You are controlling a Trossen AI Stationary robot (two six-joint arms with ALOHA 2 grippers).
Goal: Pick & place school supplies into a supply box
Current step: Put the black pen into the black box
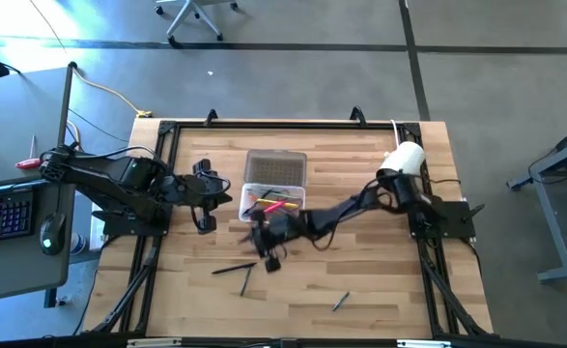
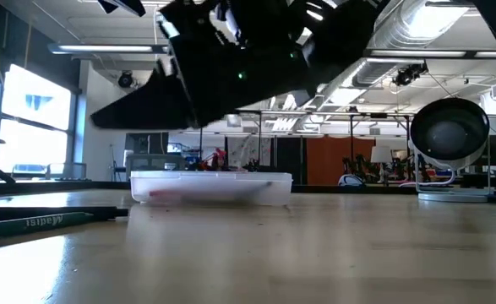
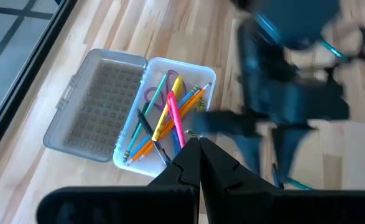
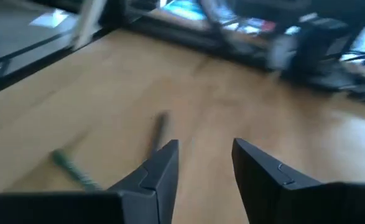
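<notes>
Open clear supply box [image 3: 170, 118] with pens; loose pencils [image 1: 233, 269] nearby.

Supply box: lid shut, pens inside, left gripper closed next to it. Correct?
Not quite. The supply box has its lid swung open and lying flat beside it, as the left wrist view shows. Pens are inside, and the left gripper is closed next to it.

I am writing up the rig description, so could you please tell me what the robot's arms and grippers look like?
Both arms are dark, jointed and slim, with black cables along them. The left gripper and right gripper each have two flat, wedge-shaped black fingers. No markings are legible.
</notes>
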